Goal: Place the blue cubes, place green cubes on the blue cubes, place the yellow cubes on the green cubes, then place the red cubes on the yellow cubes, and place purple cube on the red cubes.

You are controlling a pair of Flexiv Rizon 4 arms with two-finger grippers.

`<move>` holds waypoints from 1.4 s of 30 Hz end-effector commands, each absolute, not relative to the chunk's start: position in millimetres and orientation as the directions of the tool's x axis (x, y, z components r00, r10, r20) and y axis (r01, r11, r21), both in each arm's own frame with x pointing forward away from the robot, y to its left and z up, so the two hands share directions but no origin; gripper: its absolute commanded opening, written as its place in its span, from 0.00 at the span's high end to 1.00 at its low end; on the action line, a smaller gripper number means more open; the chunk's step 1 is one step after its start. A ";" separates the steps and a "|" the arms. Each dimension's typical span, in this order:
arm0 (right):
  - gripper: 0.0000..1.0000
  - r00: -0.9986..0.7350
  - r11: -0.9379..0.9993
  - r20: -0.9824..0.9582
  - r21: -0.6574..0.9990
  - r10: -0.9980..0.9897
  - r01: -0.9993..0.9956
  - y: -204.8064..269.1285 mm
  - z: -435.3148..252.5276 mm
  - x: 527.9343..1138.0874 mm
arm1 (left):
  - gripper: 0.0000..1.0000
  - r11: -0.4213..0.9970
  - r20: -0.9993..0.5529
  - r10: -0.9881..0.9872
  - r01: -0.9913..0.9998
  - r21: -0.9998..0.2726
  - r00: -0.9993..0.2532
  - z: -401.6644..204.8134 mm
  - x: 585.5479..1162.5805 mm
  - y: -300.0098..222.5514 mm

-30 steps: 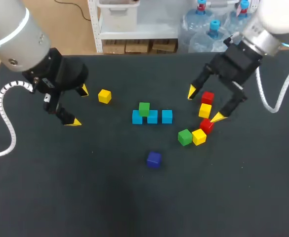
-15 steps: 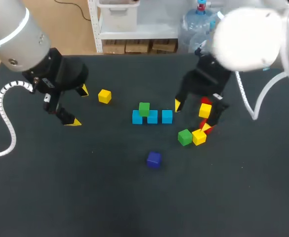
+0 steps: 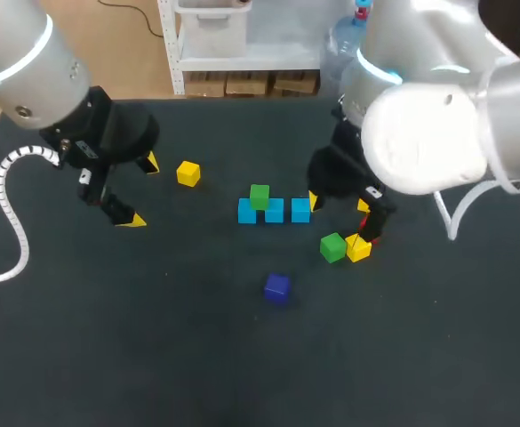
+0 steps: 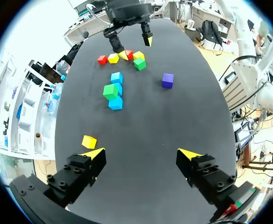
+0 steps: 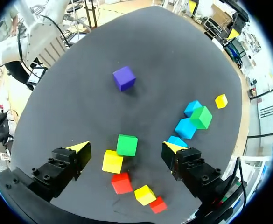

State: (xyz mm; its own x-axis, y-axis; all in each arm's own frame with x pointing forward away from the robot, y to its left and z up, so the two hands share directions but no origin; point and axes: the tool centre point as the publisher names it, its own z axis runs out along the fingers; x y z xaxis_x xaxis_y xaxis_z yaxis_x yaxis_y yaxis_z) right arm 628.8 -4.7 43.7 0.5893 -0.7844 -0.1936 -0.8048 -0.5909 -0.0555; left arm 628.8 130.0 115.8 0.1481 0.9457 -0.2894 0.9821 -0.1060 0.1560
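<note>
Our right gripper [image 5: 125,147] hangs with its fingers wide apart above the loose green cube [image 5: 127,144], which lies just beside a yellow cube [image 5: 113,161]. Two red cubes [image 5: 122,183] and a second yellow cube [image 5: 145,194] lie close by. The row of three blue cubes [image 3: 274,211] carries one stacked green cube [image 3: 260,196] toward its left end. The purple cube [image 3: 276,286] sits well apart from the rest. Our left gripper [image 3: 142,191] is spread open near a lone yellow cube [image 3: 188,173].

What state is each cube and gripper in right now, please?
blue cubes, three side by side in a row.
stacked green cube, resting on the blue row.
loose green cube, unstacked.
yellow cubes, unstacked.
red cubes, unstacked.
purple cube, alone, unstacked.
left gripper, open, empty.
right gripper, open, empty, near the loose green cube.
</note>
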 end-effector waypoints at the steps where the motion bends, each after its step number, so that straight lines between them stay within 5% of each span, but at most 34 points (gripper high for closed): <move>1: 0.00 0.578 -0.582 -0.206 -0.046 -0.790 -0.812 -4.0 33.9 633.4 | 0.00 -0.108 -0.292 0.944 0.982 0.157 0.151 115.2 629.0 131.0; 37: 0.00 0.451 -0.452 -0.118 -0.020 -0.885 -0.892 -2.8 5.1 641.3 | 0.00 -0.108 -0.292 0.944 0.982 0.157 0.151 115.2 629.0 131.0; 42: 0.22 0.440 -0.441 -0.121 -0.020 -0.890 -0.897 -3.1 2.7 642.0 | 0.00 -0.108 -0.292 0.944 0.982 0.157 0.151 115.2 629.0 131.0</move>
State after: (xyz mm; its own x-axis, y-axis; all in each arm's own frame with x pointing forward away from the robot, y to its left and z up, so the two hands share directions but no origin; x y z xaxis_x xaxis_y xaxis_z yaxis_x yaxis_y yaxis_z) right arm 641.9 -3.1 4.3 0.4417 -0.8889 -0.1215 -0.8963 -0.4431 -0.0173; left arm 628.8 130.1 115.7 0.1479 0.9457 -0.2894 0.9821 -0.1059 0.1560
